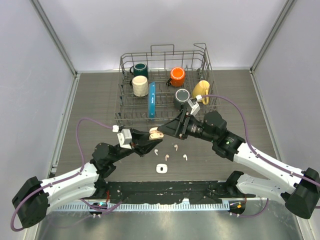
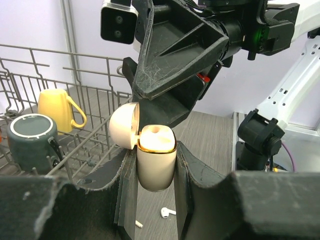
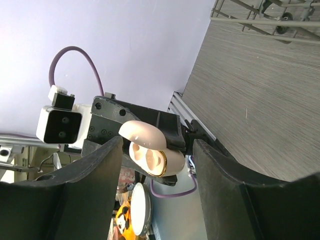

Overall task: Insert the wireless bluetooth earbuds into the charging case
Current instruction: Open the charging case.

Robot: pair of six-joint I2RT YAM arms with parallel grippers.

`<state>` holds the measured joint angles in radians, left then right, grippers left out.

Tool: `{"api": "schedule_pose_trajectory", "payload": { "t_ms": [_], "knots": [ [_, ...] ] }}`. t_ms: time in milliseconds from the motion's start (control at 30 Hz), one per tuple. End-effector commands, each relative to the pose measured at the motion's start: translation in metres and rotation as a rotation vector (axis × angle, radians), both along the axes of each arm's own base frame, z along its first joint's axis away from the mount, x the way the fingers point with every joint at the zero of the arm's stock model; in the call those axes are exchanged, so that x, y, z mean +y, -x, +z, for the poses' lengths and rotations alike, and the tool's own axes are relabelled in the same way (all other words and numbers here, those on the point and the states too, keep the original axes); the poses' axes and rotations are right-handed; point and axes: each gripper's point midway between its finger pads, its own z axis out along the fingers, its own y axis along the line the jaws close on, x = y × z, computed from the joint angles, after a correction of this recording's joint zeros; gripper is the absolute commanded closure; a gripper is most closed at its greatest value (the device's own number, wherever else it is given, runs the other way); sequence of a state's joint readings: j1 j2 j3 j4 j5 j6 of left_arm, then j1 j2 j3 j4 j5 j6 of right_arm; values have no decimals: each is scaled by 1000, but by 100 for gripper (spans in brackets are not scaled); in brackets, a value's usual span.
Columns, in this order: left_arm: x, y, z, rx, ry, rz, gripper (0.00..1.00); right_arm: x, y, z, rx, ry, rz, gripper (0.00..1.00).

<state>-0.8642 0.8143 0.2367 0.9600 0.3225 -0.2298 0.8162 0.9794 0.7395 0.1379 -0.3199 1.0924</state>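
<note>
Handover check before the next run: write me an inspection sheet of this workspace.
Surface: grey wood-grain table.
Job's things: pink-beige case, lid open, held in the air; four earbuds loose on the table; small white case near them.
Clutter: wire rack with five mugs and a blue board.
Grippers: left gripper shut on the pink-beige case; right gripper open, close to it.
Cables: purple cable looping off each arm.
Surroundings: pale walls, metal posts.

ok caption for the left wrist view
The left gripper clamps a pale pink-beige plastic charging case, lid open; a white stemmed earbud lies on the table.
</note>
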Motion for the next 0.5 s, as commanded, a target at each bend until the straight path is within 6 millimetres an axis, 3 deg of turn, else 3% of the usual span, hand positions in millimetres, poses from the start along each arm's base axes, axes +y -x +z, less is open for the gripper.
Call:
{"api": "schedule_pose_trajectory", "payload": {
  "t_ms": [0, 133, 267, 467],
  "knots": [
    [3, 0, 11, -28, 33, 18, 100, 1, 2, 14, -10, -62, 12, 37],
    [7, -8, 11, -32, 41, 67, 100, 1, 10, 18, 11, -93, 41, 36],
    [11, -13, 16, -45, 51, 101, 100, -3, 13, 11, 50, -96, 34, 29],
    [9, -10, 19, -53, 52, 85, 100, -1, 13, 4, 92, -121, 39, 28]
  ]
}}
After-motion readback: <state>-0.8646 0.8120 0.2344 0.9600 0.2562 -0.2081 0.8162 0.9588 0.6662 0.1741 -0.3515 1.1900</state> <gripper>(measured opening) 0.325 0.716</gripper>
